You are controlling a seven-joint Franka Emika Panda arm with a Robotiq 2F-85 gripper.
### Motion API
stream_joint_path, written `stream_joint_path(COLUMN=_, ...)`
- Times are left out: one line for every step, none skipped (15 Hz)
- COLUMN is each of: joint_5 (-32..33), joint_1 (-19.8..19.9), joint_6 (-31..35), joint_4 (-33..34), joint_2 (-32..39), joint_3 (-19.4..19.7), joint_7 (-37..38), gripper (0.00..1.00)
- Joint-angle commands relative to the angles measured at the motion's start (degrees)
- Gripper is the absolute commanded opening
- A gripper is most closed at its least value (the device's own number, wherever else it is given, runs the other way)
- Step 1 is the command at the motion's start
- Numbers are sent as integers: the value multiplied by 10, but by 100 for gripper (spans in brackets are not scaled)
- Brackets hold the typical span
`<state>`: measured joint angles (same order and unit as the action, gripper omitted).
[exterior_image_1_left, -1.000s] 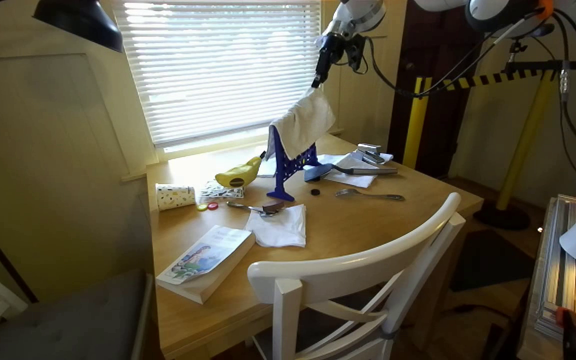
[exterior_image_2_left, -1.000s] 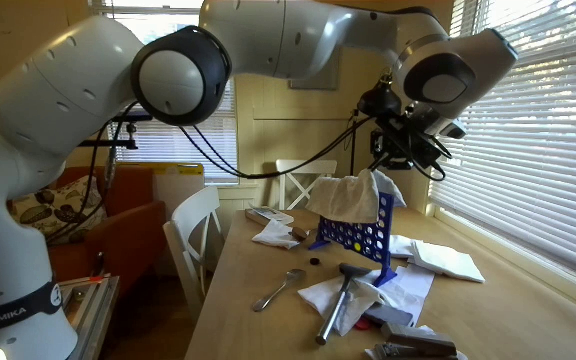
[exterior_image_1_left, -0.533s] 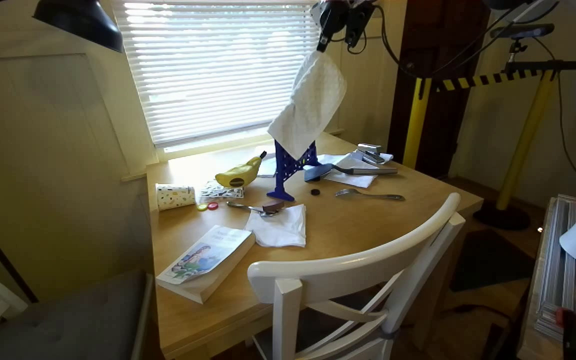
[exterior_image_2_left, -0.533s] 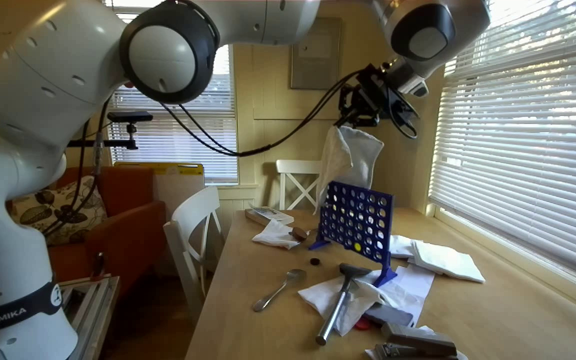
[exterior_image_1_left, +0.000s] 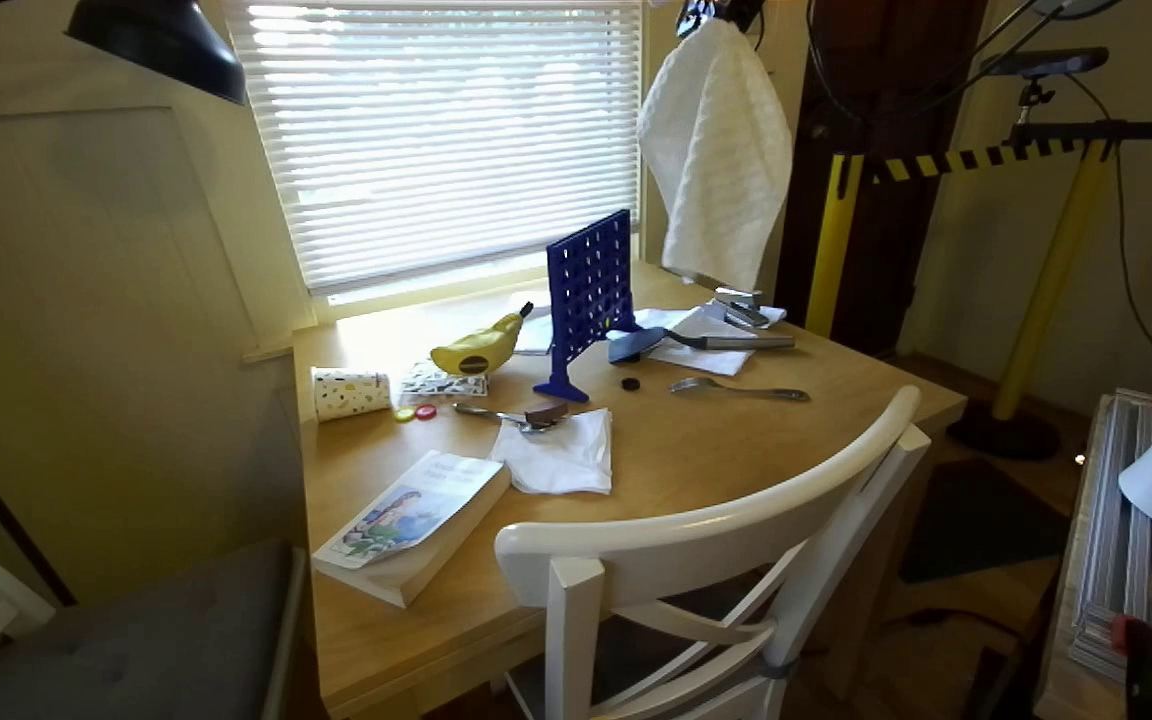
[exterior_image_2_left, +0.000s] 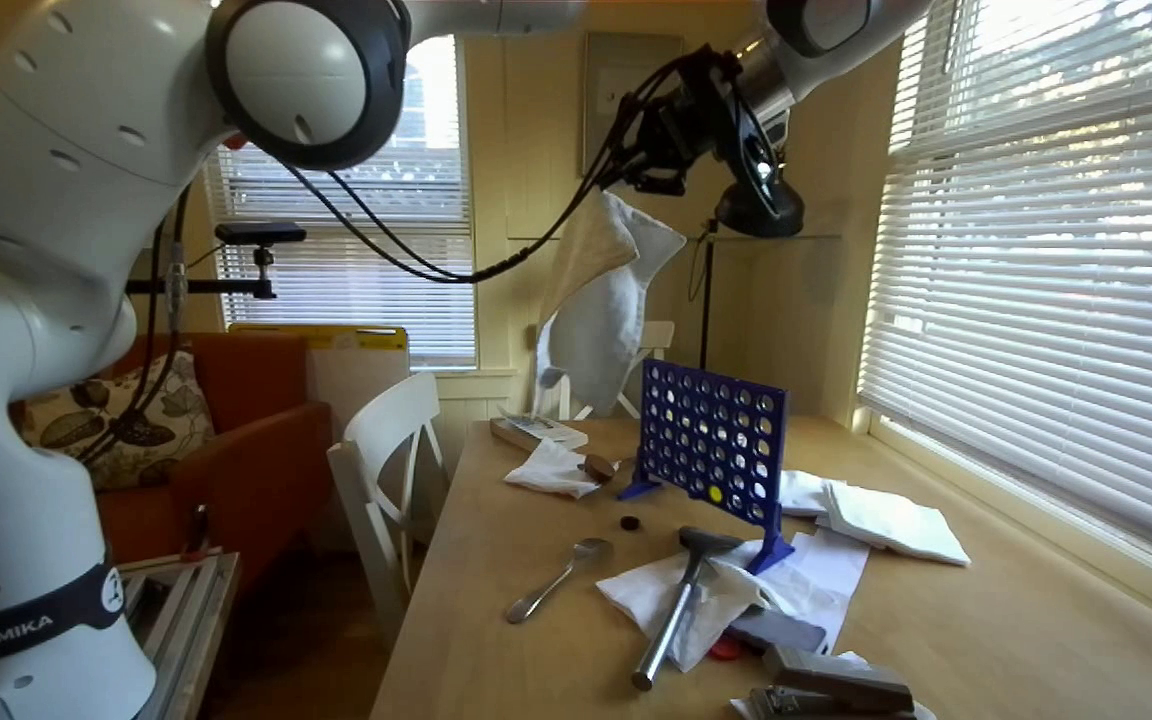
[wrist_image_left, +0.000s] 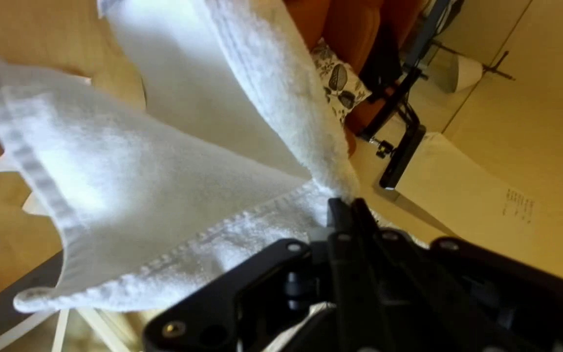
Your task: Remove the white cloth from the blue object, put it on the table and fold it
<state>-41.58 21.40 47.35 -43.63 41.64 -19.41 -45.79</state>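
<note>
The white cloth hangs limp in the air, held at its top, in both exterior views. It also fills the left of the wrist view. My gripper is shut on the cloth's upper edge; in an exterior view it shows high above the table. The blue rack stands upright and uncovered on the table in both exterior views. The cloth is apart from it. The light wooden table shows in both exterior views.
On the table lie a yellow banana, a patterned cup, a book, a white napkin, a spatula, a metal utensil and a stapler. A white chair stands at the table edge.
My gripper has risen and pulled the cloth up off the blue rack, then carried it sideways away from the rack. The cloth was draped over the rack before; the rack stayed upright in place.
</note>
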Motion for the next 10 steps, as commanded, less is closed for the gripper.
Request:
stream_joint_path(joint_5=81, joint_1=9, joint_6=-6, joint_4=-99, joint_2=-64, joint_3=-5, joint_7=-58, gripper=1)
stream_joint_path(joint_5=109, joint_1=3, joint_6=-6, joint_4=-111, joint_2=-71, joint_3=3, joint_7=-73, gripper=1)
stream_joint_path(joint_5=146, joint_1=-8, joint_6=16, joint_4=-140, joint_2=-87, joint_3=18, joint_7=-97, gripper=1)
stream_joint_path(joint_5=181, joint_1=-15, joint_6=49, joint_4=-172, joint_2=-101, joint_3=25, joint_7=-109, gripper=1)
stream_joint_path(joint_5=203, joint_1=-20, joint_6=89, joint_4=-201, joint_2=-110, joint_3=31, joint_7=-109, gripper=1)
stream_joint_path(joint_5=161, joint_1=-11, joint_6=35, joint_4=-112, joint_2=-59, joint_3=12, joint_7=-81, gripper=4)
stream_joint_path(joint_5=178, joint_1=-15, joint_6=58, joint_4=-136, joint_2=-67, joint_3=17, joint_7=-89, gripper=4)
stream_joint_path(joint_5=186, joint_1=-18, joint_6=70, joint_4=-153, joint_2=-73, joint_3=20, joint_7=-92, gripper=4)
stream_joint_path(joint_5=188, joint_1=-20, joint_6=74, joint_4=-163, joint_2=-77, joint_3=23, joint_7=-93, gripper=4)
stream_joint_path(joint_5=189, joint_1=-20, joint_6=76, joint_4=-168, joint_2=-80, joint_3=23, joint_7=-93, gripper=4)
